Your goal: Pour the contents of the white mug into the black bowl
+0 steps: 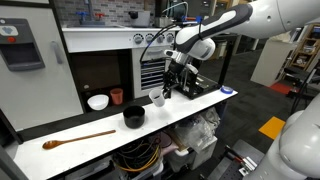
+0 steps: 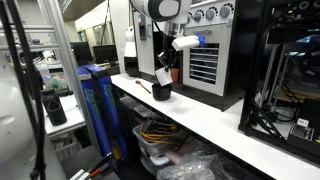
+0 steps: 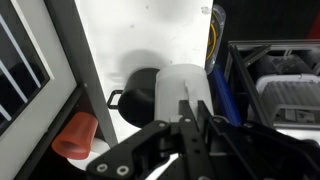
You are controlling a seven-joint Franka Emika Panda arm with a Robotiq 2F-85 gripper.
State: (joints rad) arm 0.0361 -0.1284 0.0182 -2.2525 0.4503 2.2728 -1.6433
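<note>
Got the white mug (image 2: 163, 76) pinched tight in the gripper (image 3: 193, 112), hanging higher than the black bowl (image 2: 161, 93) but off to its side. Looks like the lead-up to the pour. Next up: ease it over and tip it, keeping the lip over the bowl's mouth, clear of the red-orange cup (image 3: 78, 135).

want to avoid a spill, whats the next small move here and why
Probably ease the white mug sideways until it is over the black bowl, before any tilt. The gripper holds the mug lifted, but in an exterior view it hangs beside the bowl's mouth.
</note>
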